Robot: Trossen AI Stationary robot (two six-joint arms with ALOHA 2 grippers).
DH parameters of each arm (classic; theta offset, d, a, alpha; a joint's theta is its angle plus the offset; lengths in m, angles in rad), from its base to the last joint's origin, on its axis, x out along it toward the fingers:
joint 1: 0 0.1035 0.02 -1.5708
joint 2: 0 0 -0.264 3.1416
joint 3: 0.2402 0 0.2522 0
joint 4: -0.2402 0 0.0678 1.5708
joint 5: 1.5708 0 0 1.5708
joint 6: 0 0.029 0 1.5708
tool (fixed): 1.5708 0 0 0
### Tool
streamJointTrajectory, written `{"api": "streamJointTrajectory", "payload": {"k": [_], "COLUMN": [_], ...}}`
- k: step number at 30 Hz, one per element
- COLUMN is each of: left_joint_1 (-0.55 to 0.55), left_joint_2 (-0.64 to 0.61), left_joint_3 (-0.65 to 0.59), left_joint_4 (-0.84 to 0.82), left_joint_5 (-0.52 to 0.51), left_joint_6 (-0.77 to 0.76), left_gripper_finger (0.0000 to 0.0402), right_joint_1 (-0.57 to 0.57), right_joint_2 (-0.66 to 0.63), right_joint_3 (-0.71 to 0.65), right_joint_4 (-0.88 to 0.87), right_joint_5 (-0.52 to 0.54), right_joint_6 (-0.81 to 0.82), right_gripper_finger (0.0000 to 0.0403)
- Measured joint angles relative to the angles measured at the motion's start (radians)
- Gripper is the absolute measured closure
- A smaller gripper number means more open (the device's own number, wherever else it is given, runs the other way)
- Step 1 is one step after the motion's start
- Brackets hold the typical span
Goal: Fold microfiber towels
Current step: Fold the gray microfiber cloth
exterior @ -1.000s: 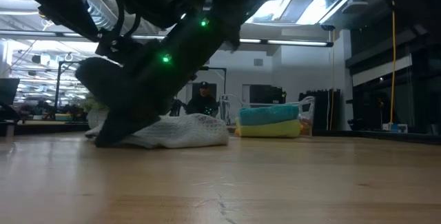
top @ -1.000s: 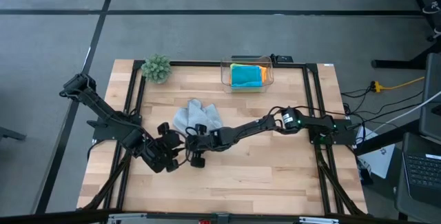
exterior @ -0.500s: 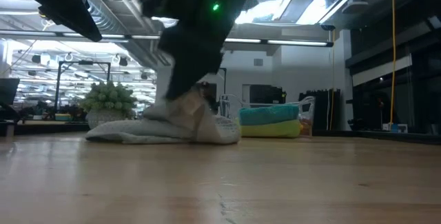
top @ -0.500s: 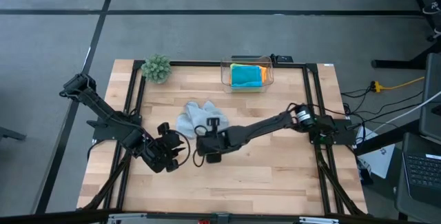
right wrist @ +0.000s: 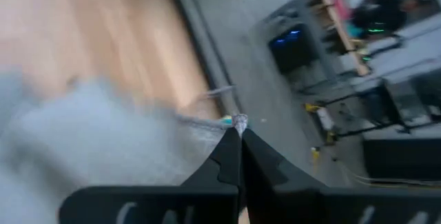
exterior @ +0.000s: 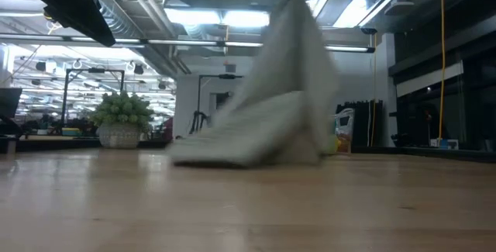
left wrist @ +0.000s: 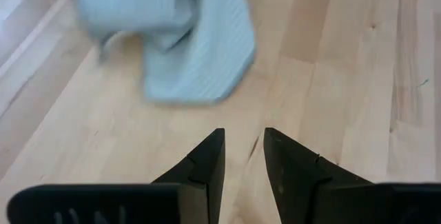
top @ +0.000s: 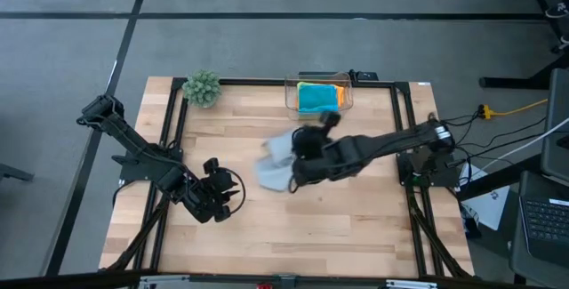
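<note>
Two arms show in my high view: the right gripper (top: 298, 166) is pinched shut on the light grey towel (top: 276, 163) mid-table, the left gripper (top: 233, 195) waiting nearby. My low view has the towel (exterior: 271, 112) lifted, its lower edge on the table (exterior: 248, 205). My left wrist view shows those fingers (left wrist: 210, 156) slightly parted, holding nothing.

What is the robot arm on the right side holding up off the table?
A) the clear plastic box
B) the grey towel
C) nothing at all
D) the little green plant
B: the right gripper is pinched shut on the grey towel, and the low view shows the cloth hanging from above with only its bottom edge on the table, while the plant and the box sit untouched at the far edge.
</note>
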Motion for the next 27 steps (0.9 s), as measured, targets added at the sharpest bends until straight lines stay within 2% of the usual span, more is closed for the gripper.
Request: {"api": "streamJointTrajectory", "payload": {"k": [2, 8, 27], "left_joint_1": [0.000, 0.000, 0.000], "left_joint_2": [0.000, 0.000, 0.000], "left_joint_3": [0.000, 0.000, 0.000], "left_joint_4": [-0.001, 0.003, 0.003], "left_joint_5": [0.000, 0.000, 0.000], "left_joint_6": [0.000, 0.000, 0.000], "left_gripper_finger": [0.0305, 0.0305, 0.0305], "right_joint_1": [0.010, 0.036, 0.058], "right_joint_2": [-0.038, -0.122, -0.138], "right_joint_3": [0.000, 0.000, 0.001], "right_joint_4": [-0.049, -0.080, -0.159], "right_joint_5": [0.037, 0.039, 0.036], "right_joint_6": [0.027, 0.028, -0.077], "right_gripper_finger": [0.0401, 0.0401, 0.0399]}}
